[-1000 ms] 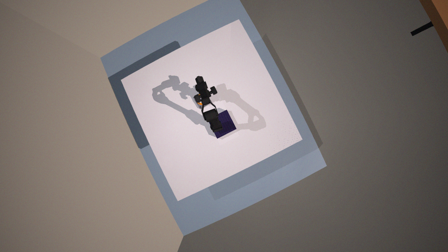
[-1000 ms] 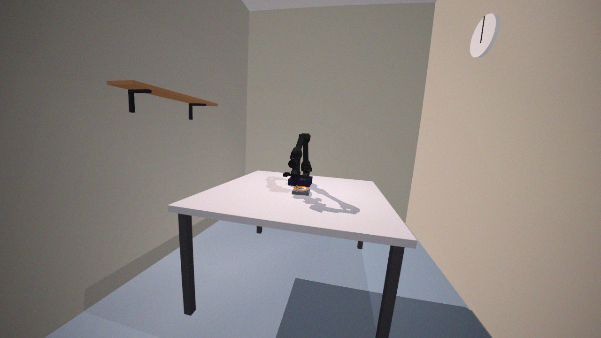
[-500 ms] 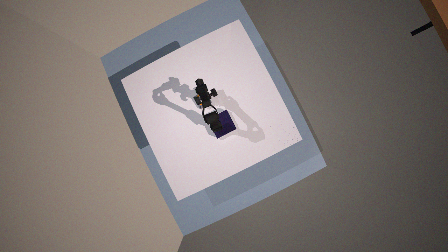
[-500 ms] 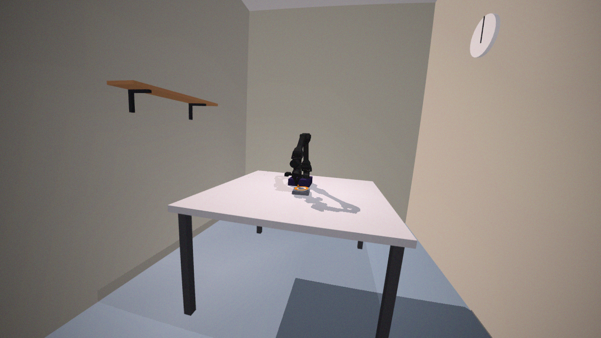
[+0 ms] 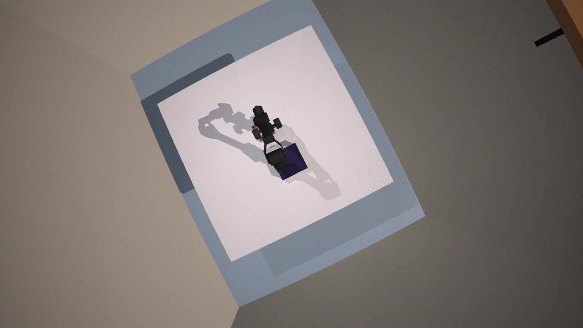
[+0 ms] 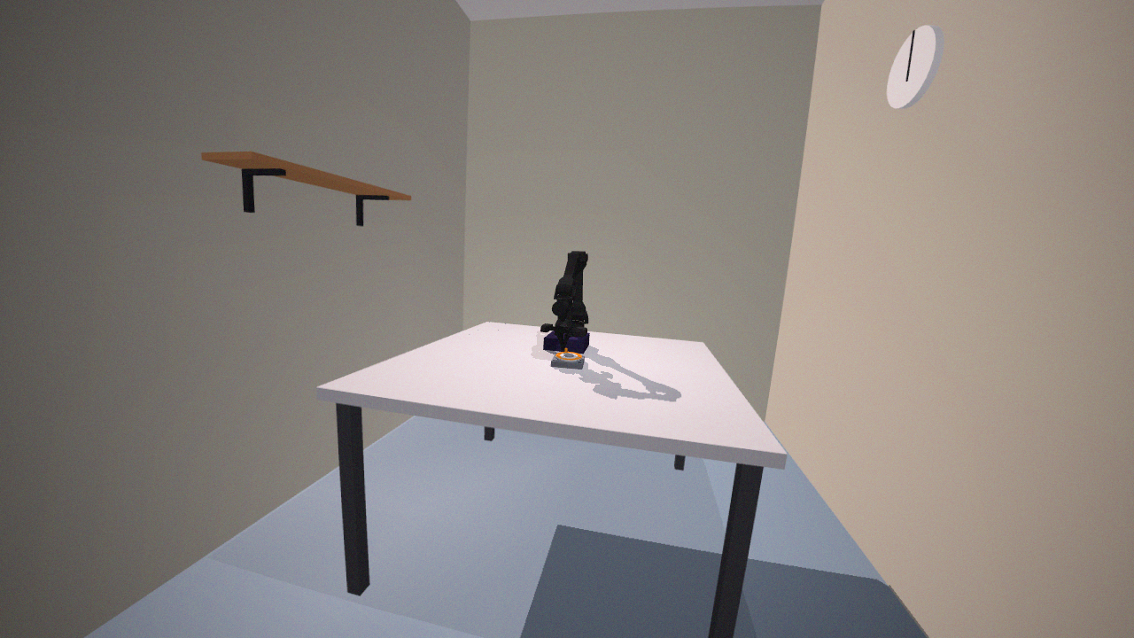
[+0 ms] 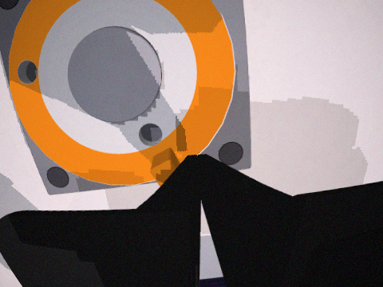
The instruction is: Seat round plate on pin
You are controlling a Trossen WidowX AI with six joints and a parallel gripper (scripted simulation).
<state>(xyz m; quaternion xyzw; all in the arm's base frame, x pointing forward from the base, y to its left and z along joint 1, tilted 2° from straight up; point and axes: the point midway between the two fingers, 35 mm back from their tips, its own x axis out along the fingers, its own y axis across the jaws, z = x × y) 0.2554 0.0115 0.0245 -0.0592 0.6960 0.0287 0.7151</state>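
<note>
plate [image 7: 213, 64]: flat orange ring with small holes around it, sitting over the round grey post [image 7: 114, 75] on the square grey base [image 7: 242, 112], on the white table [image 7: 314, 32]; matte, hard-looking surfaces.
tab [image 7: 165, 161]: small orange lug at about 5 o'clock on the ring, just left of the fingertips; whether they touch it cannot be told.
hole by the tab [image 7: 150, 133]: dark, just inside the ring at 5 o'clock; the pin cannot be picked out, so seating is unclear.
key relation: the ring lies at 11 o'clock from the fingers, so a turning push would likely run along the rim.
fingers: black, wedge-shaped, pressed together with nothing between them.
</note>
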